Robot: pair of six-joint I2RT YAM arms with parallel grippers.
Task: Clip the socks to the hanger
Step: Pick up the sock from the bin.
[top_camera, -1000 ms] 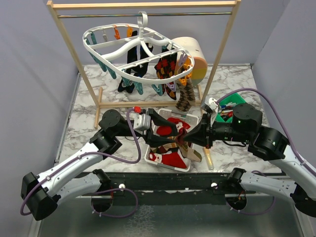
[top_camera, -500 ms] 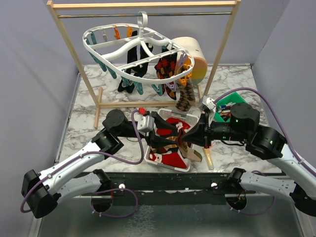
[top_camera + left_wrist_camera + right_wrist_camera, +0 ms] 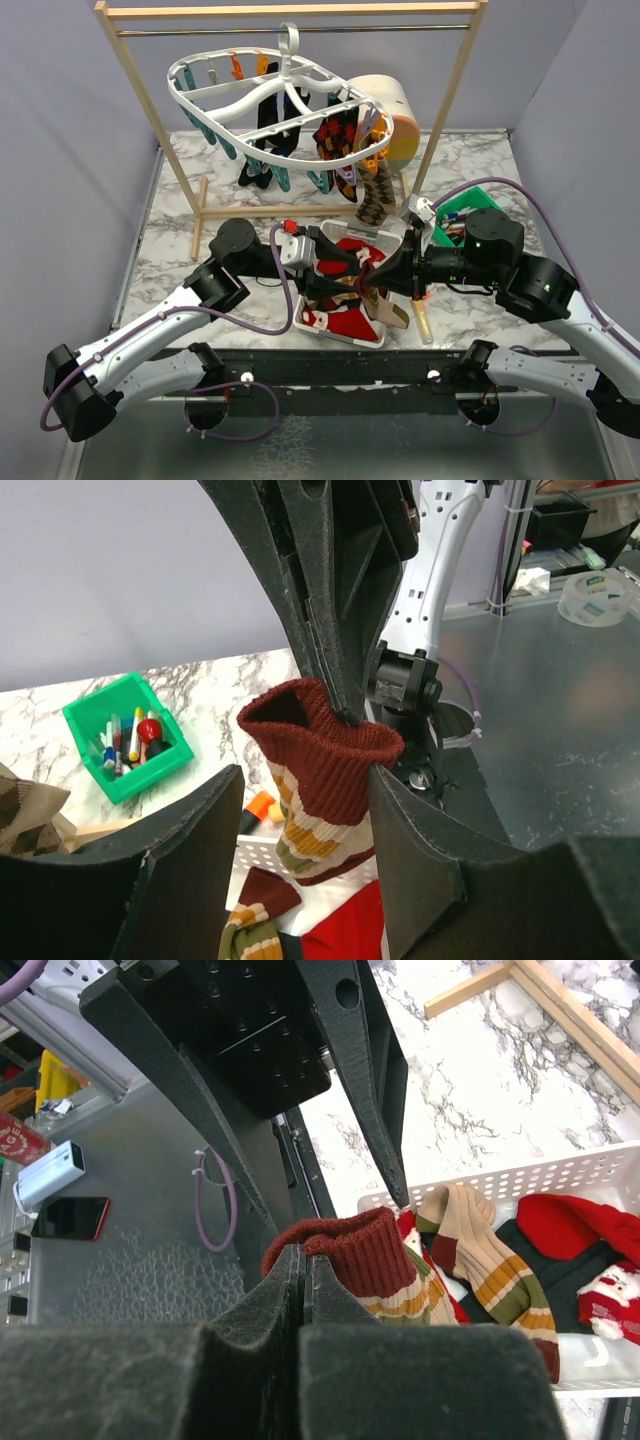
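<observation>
Mid-handover, I judge: the right pincer [image 3: 302, 1260] clamps the maroon striped knit sock [image 3: 320, 745] by its cuff. The left pincer [image 3: 305, 777], jaws apart, straddles it and should close next, then lift toward the white oval plastic hanger [image 3: 289, 65].

Robotics lab test cell, dressed with laundry props

A white basket [image 3: 345, 341] of socks [image 3: 350, 325] sits on a marble-patterned tabletop [image 3: 180, 250] boxed in by plain lavender walls [image 3: 60, 120]. Behind the basket a bare wooden rack [image 3: 140, 90] carries a white clip hanger [image 3: 240, 95]; right of it stands a green bin [image 3: 470, 205] of pens. In front of the basket the left arm [image 3: 140, 345] and right arm [image 3: 570, 320] are bolted down, trailing purple cables [image 3: 250, 326]. Beyond them a grey metal surface [image 3: 130, 1290] holds a power bank [image 3: 45, 1175], phone [image 3: 68, 1217] and tape roll [image 3: 597, 595].
</observation>
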